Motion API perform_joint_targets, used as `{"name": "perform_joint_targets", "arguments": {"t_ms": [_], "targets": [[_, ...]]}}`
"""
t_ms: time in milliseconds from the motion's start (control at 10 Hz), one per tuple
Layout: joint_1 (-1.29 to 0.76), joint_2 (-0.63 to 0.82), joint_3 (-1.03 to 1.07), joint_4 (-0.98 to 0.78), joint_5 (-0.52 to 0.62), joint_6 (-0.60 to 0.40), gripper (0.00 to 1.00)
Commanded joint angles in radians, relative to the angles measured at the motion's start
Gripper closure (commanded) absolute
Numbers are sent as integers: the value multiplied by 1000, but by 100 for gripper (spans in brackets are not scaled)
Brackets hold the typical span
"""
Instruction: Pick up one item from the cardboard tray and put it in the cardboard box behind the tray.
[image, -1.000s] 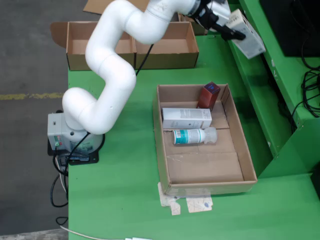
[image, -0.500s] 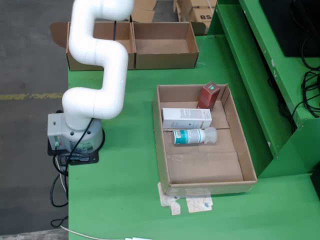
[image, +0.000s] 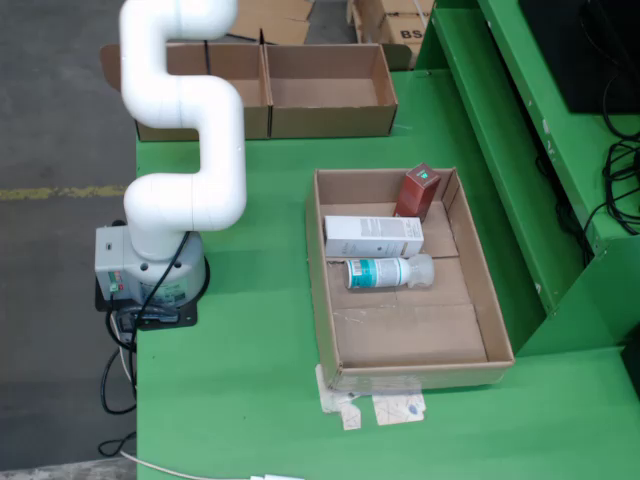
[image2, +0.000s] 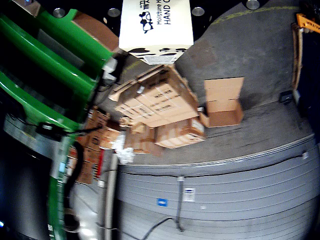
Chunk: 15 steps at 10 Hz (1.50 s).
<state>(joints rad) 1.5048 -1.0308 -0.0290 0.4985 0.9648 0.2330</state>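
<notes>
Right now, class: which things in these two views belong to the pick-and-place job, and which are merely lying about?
Job:
cardboard tray
white carton
bottle
red box
cardboard boxes behind
held hand-cream carton

Lying about:
paper scraps
cables
stacked cartons

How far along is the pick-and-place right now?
The pick looks done: the wrist view shows a white printed carton at the lens, apparently carried. Three items remain in the cardboard tray. Left: drop it in the brown cardboard box behind; its visible compartments look empty.
</notes>
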Motion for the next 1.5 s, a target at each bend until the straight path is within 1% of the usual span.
{"name": "perform_joint_targets", "arguments": {"t_ms": [0, 100, 200, 400, 500, 900, 1200, 1400], "targets": [[-83, -37, 29, 13, -12, 2, 100], [-110, -71, 29, 13, -12, 110, 100], [-110, -71, 29, 13, -12, 16, 100], [-111, -74, 29, 13, -12, 81, 100], [-111, -74, 29, 13, -12, 80, 100], [-119, -74, 29, 13, -12, 125, 100], [-145, -105, 29, 13, -12, 122, 100], [-172, -108, 29, 13, -12, 172, 100]]}}
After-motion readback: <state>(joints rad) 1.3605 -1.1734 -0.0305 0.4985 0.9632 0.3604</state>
